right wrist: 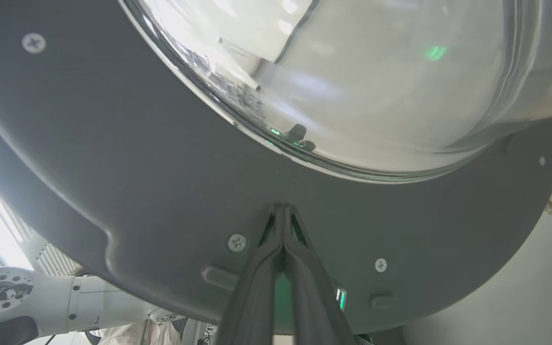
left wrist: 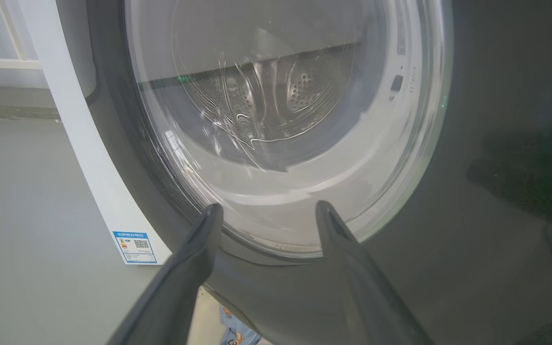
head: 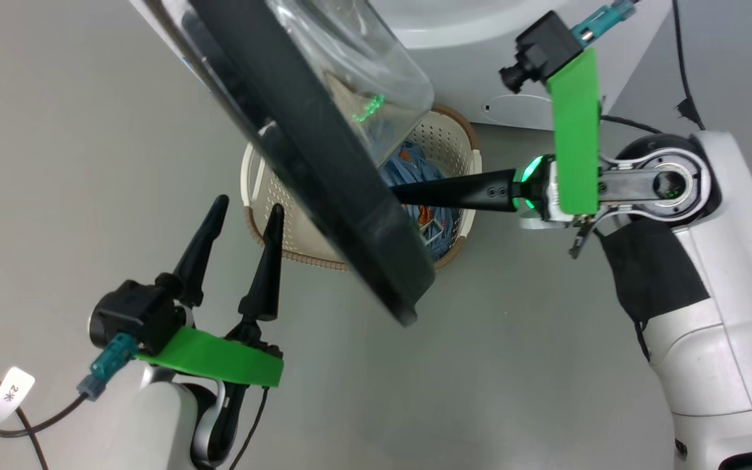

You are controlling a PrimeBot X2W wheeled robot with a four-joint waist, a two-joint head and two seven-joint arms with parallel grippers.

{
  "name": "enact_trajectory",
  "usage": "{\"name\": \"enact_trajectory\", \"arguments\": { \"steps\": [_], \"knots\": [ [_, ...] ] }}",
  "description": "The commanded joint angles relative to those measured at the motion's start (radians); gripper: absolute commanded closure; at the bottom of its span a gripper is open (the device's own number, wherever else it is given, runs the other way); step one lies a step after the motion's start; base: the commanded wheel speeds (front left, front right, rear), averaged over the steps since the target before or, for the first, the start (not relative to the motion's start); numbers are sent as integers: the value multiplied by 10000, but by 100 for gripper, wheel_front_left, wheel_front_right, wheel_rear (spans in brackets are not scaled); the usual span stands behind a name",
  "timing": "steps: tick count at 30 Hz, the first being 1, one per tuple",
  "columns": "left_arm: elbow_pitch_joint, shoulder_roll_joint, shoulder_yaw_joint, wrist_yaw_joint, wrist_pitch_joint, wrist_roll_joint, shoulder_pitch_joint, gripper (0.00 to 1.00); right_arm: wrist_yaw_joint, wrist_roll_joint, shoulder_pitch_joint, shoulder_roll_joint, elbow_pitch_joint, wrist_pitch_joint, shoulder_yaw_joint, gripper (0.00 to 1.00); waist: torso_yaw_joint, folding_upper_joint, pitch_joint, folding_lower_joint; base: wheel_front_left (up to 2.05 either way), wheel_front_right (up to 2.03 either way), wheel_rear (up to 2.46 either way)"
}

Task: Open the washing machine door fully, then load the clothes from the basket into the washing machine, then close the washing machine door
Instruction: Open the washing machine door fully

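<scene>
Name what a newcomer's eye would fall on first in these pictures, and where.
The washing machine door, black ring and bulging glass, slants across the middle of the head view. The shut right tool points at its grey inner face near the glass. Beneath the door sits the basket with the blue clothes, the open left tool at lower left.

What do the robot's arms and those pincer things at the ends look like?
The left arm and right arm wear glossy white shells. Each wrist carries a flat bright green plastic bracket with a small black camera and a teal plug. The jaws are two long, black, tapering spikes. A dark cable with a white paper tag trails from the left arm.
</scene>
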Motion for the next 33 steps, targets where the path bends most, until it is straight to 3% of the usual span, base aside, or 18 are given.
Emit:
{"name": "enact_trajectory", "arguments": {
  "steps": [1, 17, 33],
  "knots": [
    [-270, 264, 375, -27, -65, 57, 156, 0, 17, 118, 204, 353, -314, -56, 259, 100, 8, 0, -5, 0, 0, 0, 0],
    [-237, 264, 514, -27, -65, -50, 195, 0, 17, 439, 595, 354, -6, -705, 1306, 100, 87, 0, -158, 0, 0, 0, 0],
    [-12, 263, 1023, -27, -65, 153, 570, 0, 17, 340, 1524, 354, -300, -1030, -16, 100, -425, 0, -1091, 0, 0, 0, 0]
  ]
}}
